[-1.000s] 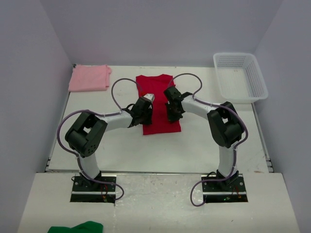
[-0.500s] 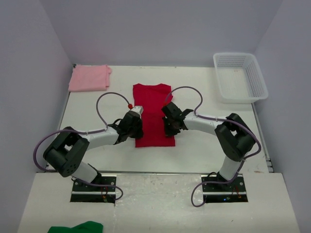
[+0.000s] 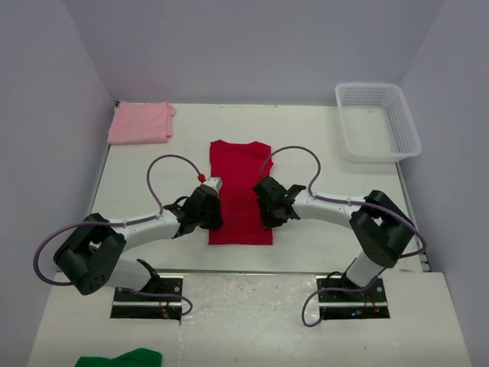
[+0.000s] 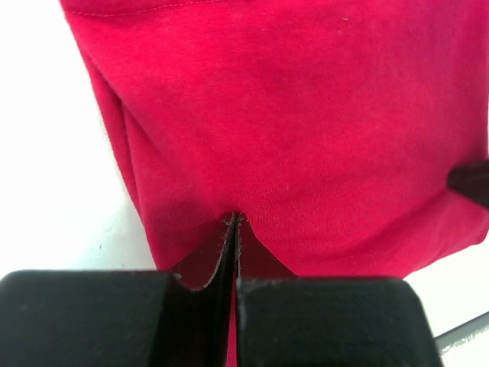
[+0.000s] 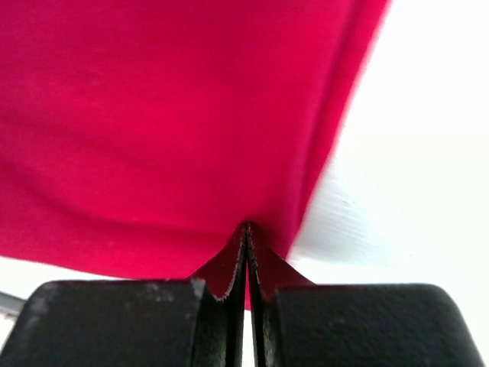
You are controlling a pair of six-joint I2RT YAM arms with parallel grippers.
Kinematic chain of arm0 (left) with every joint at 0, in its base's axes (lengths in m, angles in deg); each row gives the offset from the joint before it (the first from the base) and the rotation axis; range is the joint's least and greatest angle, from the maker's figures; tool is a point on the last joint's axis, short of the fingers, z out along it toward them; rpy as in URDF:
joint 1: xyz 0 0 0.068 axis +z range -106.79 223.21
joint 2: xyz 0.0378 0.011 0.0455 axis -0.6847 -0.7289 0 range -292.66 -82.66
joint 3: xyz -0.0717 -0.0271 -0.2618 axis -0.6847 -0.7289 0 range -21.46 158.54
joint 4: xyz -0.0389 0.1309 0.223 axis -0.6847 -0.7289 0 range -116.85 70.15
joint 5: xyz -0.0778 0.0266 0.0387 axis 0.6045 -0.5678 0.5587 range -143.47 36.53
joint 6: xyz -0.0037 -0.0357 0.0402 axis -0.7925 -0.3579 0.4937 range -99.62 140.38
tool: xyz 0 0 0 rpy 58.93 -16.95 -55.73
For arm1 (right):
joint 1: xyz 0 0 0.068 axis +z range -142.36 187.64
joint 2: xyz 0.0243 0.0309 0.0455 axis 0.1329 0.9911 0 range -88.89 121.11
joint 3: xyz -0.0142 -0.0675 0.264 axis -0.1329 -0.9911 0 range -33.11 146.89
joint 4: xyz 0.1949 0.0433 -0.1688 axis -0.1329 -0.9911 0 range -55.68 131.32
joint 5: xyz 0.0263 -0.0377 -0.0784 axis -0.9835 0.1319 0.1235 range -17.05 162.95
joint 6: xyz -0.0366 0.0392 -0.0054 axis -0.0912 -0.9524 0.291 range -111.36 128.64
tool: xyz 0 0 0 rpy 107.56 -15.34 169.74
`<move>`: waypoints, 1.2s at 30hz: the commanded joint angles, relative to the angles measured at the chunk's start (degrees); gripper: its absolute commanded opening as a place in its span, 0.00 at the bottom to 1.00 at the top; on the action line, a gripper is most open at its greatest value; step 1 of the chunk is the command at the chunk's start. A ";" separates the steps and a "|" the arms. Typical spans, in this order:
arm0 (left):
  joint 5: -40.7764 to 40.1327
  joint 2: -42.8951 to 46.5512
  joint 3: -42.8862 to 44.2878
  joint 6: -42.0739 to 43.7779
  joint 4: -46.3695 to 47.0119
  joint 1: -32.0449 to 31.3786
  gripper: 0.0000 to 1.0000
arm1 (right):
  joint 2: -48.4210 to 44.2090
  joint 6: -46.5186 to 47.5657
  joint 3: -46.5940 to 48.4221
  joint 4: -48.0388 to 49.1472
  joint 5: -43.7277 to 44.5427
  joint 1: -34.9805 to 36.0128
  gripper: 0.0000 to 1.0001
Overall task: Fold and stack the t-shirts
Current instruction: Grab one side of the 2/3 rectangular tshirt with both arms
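The red t-shirt (image 3: 240, 180) lies flat as a long rectangle in the middle of the table. My left gripper (image 3: 214, 217) is shut on its left edge near the front, and my right gripper (image 3: 267, 215) is shut on its right edge opposite. In the left wrist view the red t-shirt (image 4: 290, 130) fills the frame and rises to a pinched peak at the left gripper (image 4: 234, 219). The right wrist view shows the red t-shirt (image 5: 160, 115) pinched the same way by the right gripper (image 5: 247, 227). The pink t-shirt (image 3: 141, 122) lies folded at the far left corner.
A white mesh basket (image 3: 378, 121) stands at the far right corner. A green cloth (image 3: 119, 358) lies on the near platform, on the near side of the left arm base. Walls close in the table on the left, the back and the right.
Both grippers have drawn back toward the near edge, still shut on the red t-shirt. The shirt has slid that way with them and both grippers have stayed at the same height.
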 commanded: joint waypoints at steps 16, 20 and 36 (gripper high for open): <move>-3.21 6.56 0.84 1.64 -8.38 -1.48 0.00 | -24.67 -6.61 -15.36 5.17 -4.20 0.24 0.56; -2.42 5.86 1.01 1.73 -7.59 -1.56 0.00 | -27.32 -9.95 -22.38 11.07 -8.51 0.33 0.51; -1.46 3.83 -0.31 1.20 -5.92 -2.35 0.00 | -23.20 -12.86 -28.03 20.49 -10.02 0.33 0.44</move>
